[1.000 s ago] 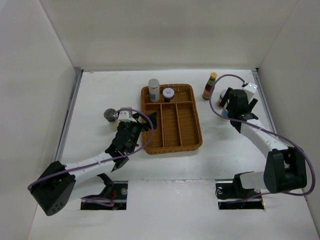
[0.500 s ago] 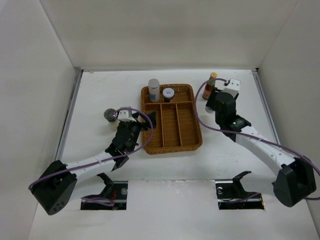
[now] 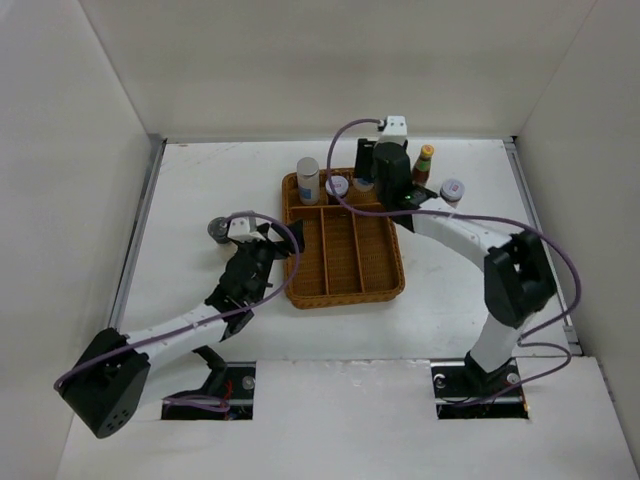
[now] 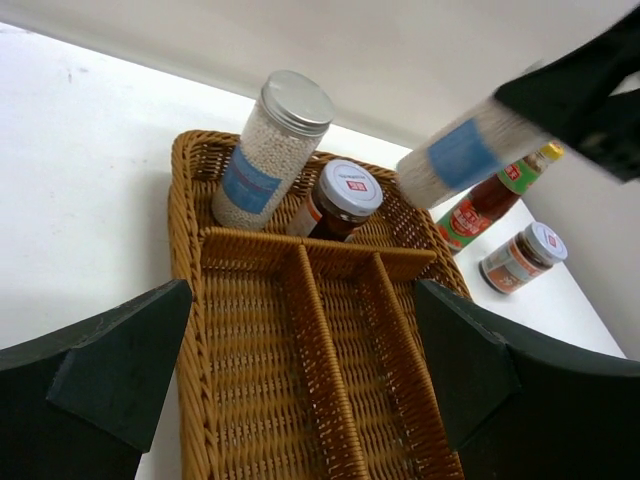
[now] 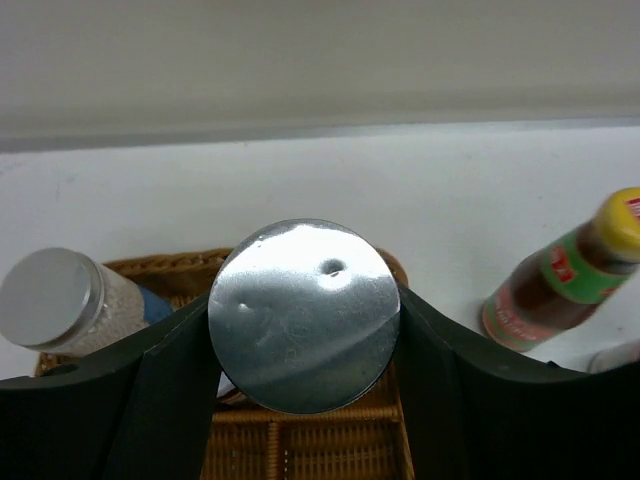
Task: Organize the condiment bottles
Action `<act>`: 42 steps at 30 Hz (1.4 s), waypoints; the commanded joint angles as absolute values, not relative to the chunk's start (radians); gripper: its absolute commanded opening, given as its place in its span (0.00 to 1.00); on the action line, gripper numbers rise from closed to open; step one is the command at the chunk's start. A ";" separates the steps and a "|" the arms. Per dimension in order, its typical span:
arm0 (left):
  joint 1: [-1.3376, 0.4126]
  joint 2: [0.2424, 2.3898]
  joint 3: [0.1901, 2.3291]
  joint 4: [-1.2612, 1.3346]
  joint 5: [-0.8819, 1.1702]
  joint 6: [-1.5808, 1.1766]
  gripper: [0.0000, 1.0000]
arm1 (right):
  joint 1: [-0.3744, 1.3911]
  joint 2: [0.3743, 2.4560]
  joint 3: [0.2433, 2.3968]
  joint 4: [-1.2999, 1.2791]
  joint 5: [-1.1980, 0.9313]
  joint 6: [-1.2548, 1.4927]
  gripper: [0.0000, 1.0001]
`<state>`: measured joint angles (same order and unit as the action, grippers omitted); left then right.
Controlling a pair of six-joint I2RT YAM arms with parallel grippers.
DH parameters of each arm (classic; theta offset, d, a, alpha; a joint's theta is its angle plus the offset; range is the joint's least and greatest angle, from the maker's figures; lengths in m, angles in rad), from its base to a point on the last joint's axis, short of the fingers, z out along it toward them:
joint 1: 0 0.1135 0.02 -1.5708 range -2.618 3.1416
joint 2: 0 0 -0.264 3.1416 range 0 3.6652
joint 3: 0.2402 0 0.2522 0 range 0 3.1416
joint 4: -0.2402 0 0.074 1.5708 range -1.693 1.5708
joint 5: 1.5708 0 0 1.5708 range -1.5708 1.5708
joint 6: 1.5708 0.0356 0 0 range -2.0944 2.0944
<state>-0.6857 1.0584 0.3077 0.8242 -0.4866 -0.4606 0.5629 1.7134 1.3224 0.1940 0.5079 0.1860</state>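
Observation:
My right gripper (image 5: 303,330) is shut on a white blue-labelled shaker (image 5: 303,315); its silver lid fills the space between the fingers. That shaker (image 4: 470,155) hangs tilted over the back right of the wicker tray (image 3: 345,290). In the tray's back compartment stand another shaker (image 3: 308,180) and a short jar (image 3: 337,186). The red sauce bottle (image 3: 422,165) and a small jar (image 3: 452,190) stand on the table right of the tray. Another jar (image 3: 217,230) sits left of the tray. My left gripper (image 3: 288,250) is open at the tray's left rim, holding nothing.
The tray (image 4: 190,240) has three long front compartments with nothing in them. White walls close the table on the left, back and right. The right arm (image 3: 460,235) arches over the table right of the tray.
The right arm has swung left from the far right of the table, carrying the shaker to the tray's back. The small jar behind it now shows. The left arm has barely moved.

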 commanded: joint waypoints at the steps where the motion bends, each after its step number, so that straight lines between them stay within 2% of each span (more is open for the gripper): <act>1: -0.667 1.020 0.333 0.807 -0.502 -0.469 0.95 | 0.561 1.764 1.404 0.278 0.472 0.166 0.47; 7: -0.657 0.996 0.368 0.706 -0.548 -0.471 0.97 | 0.562 1.841 1.393 0.275 0.482 0.163 0.48; 10: -0.657 0.951 0.399 0.603 -0.581 -0.469 0.98 | 0.562 1.865 1.376 0.284 0.491 0.167 0.53; 15: -0.644 0.876 0.480 0.341 -0.724 -0.466 1.00 | 0.562 1.858 1.344 0.290 0.500 0.181 0.80; 22: -0.571 0.891 0.577 0.042 -0.743 -0.466 1.00 | 0.541 1.723 1.269 0.281 0.489 0.221 1.00; 33: -0.574 0.949 0.551 -0.074 -0.793 -0.528 0.98 | 0.505 1.572 1.152 0.290 0.420 0.296 1.00; 42: -0.542 1.080 0.529 0.009 -0.703 -0.564 0.85 | 0.479 1.545 1.126 0.307 0.390 0.325 1.00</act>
<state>-0.5564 1.0729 0.5411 -0.0463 -0.7338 -0.5377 0.4896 1.5826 1.1294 0.2546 0.4107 0.3065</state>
